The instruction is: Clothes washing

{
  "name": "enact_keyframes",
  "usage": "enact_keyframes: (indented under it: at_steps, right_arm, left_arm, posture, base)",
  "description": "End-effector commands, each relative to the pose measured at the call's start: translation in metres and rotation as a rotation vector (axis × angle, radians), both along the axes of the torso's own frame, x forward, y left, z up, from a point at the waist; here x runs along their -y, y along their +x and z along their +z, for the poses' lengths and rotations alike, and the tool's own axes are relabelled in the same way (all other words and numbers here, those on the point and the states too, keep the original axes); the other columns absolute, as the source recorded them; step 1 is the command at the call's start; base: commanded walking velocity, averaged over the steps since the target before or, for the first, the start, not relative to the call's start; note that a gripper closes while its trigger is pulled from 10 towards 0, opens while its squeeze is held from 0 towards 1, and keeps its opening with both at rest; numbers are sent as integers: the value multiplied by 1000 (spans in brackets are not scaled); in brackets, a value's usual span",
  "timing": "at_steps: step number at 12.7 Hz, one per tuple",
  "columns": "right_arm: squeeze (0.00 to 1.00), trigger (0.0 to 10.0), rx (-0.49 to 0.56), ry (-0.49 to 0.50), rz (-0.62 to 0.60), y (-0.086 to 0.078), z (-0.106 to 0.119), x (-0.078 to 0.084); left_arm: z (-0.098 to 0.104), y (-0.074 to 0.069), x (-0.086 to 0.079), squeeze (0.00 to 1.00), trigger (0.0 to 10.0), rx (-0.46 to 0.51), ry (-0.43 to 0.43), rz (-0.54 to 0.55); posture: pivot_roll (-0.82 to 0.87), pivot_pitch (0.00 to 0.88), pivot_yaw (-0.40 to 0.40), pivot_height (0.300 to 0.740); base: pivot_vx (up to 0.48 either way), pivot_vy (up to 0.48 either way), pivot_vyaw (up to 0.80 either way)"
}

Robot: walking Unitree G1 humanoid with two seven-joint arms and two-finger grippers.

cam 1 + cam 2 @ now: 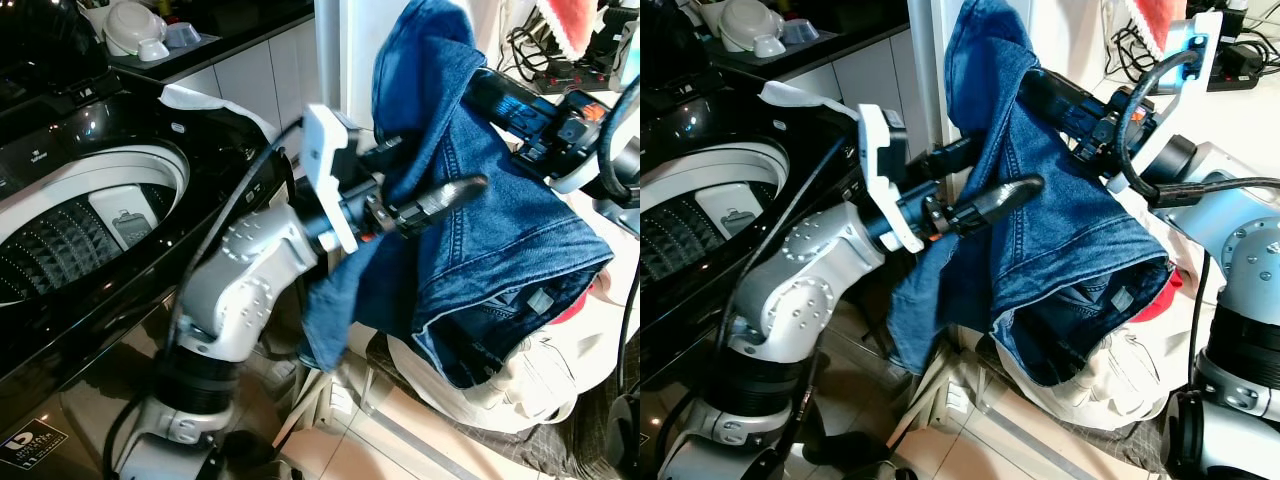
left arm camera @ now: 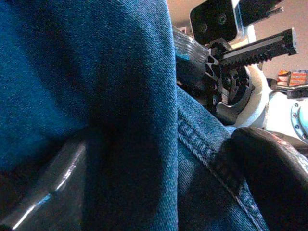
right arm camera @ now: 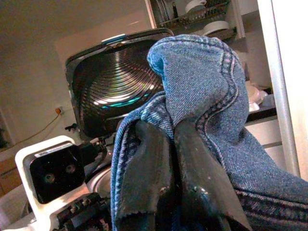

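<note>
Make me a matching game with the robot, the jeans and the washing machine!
Things:
1. jeans
2. washing machine
3. right claw
4. white bowls

Where or how:
A. on the dark counter behind the machine
B. pinching a fold of denim
C. held up in the air by one claw
D. lid open, on the robot's left

Pairs: 1-C, 2-D, 3-B, 4-A

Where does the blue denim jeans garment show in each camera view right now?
Left eye: blue denim jeans, centre-right, hanging from the right gripper.
Right eye: centre.
Left wrist: close-up denim across the frame.
Right wrist: bunched above the right gripper's fingers.
Shared landmark: open black top-loading washing machine.
</note>
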State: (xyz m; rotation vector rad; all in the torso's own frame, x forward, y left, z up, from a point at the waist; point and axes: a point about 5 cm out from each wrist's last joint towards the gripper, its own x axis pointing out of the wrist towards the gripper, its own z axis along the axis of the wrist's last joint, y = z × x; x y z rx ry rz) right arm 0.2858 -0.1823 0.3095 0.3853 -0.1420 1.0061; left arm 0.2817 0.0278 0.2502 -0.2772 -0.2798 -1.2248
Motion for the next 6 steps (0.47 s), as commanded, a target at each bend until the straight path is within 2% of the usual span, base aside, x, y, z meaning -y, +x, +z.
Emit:
enact_keyframes:
  at_steps: [1,2,3,6]
  right_arm:
    - [0,0,53,-13,41,-5,12,-10]
    - [0,0,50,-12,45,-6,12,-12]
    - [0,0,47,-13,48,-5,12,-14]
    - [0,0,43,-23,50,-6,10,-16]
  left_arm:
    - [0,1,2,0,9176,-1,12,23]
    - [-3,10,0,0,0,-22,30,103]
    - [-4,19,-5,0,0,-40,32,183]
    - [-3,28,-15,0,0,-53,13,270]
  posture:
    - [-38,0,85,740]
    - [-36,0,84,740]
    - [-36,0,84,740]
    - [-33,0,84,740]
  base:
    - [0,0,0]
    - [0,0,0]
    - [0,0,0]
    - [0,0,0]
